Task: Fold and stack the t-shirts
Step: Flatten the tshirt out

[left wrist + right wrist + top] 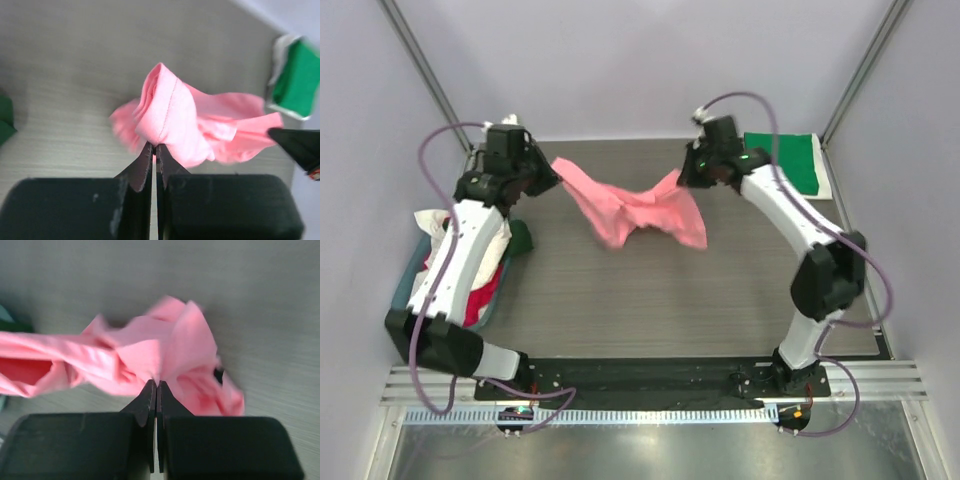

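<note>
- The left gripper [554, 179] is closed tight on a hemmed edge of the pink shirt [635, 210], with its 2 fingers pressed together and only cloth between them in the left wrist view.
- The right gripper [682, 178] is likewise clamped shut on the opposite end of the same shirt, pinching a bunched fold.
- The pink shirt is hanging between the 2 grippers over the far middle of the table [620, 310]. It is sagging in the centre, and its lower part seems to be trailing on or just above the surface. It is crumpled, not spread flat, so no fold is showing in it yet.
- A green shirt [785, 160] is lying folded at the far right corner, on top of something white, well apart from the pink one. This looks like the start of the stack.
- A tub [412, 272] at the left edge is holding more cloth, white [435, 225] and red [485, 295], unfolded and heaped.
- Judging from this, the task is sitting at an early-to-middle stage: about 1 or 2 shirts are done, and 1 is in hand.
- The pink shirt needs laying flat, folding and placing on the green one, and then the shirts in the tub follow.
</note>
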{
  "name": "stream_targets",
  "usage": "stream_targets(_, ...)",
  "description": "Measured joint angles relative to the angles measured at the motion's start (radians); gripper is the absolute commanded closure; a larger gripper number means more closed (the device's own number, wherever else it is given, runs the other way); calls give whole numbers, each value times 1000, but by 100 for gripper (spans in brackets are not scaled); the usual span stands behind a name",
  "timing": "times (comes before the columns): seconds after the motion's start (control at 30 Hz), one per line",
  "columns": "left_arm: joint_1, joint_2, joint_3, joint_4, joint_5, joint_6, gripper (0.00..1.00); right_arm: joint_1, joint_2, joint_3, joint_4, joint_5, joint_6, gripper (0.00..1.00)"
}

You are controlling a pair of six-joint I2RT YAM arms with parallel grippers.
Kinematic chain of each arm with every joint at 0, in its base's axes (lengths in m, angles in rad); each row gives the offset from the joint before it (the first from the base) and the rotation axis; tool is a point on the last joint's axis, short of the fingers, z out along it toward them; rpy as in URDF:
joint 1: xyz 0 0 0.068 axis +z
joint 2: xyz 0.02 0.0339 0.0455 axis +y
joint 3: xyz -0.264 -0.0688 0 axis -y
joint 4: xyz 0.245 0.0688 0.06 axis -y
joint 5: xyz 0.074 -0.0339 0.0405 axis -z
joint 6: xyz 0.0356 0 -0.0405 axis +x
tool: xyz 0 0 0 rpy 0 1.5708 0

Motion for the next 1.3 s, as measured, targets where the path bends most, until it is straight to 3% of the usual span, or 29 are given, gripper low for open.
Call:
stream_targets(0.17, 0, -251, 58, -49, -43, 29, 95, -83, -348, 4, -10, 46, -40, 99)
stream_targets(0.23, 0, -369, -3, -55, -58, 36, 73, -70, -525, -62, 11, 48, -48, 99)
stream_targets(0.27, 0, -412, -38, -64, -63, 38, 44, -62, -611, -120, 24, 48, -48, 99)
stream_targets(0.4, 0, -611, -272, -113, -79, 31, 17, -47, -869, -378, 9, 55, -32, 99)
stream_targets(0.43, 0, -643, -333, -128, -82, 28, 15, -47, -900, -446, 5, 57, -17, 99)
stream_targets(0.53, 0, -701, -489, -198, -90, -3, 14, -47, -924, -643, -19, 56, 23, 99)
stream_targets(0.67, 0, -734, -607, -260, -90, -53, 23, -48, -896, -809, -101, 55, 68, 91)
stream_targets(0.8, -2, -738, -622, -246, -45, -73, 30, -48, -948, -832, -140, 45, 98, 89)
stream_targets(0.9, -20, -688, -622, -211, -23, -75, 32, -48, -1001, -835, -140, 20, 131, 77)
stream_targets(1.0, -76, -594, -623, -155, -17, -74, 33, -48, -1027, -849, -133, -32, 186, 68)
stream_targets(1.1, -167, -462, -611, -92, -21, -75, 32, -34, -1035, -915, -98, -83, 258, 66)
stream_targets(1.2, -288, -259, -528, -56, -56, -76, 29, 58, -1038, -1024, -63, -95, 345, 66)
stream_targets(1.3, -400, -62, -410, -4, -90, -78, 30, 201, -1039, -1126, -64, -86, 429, 58)
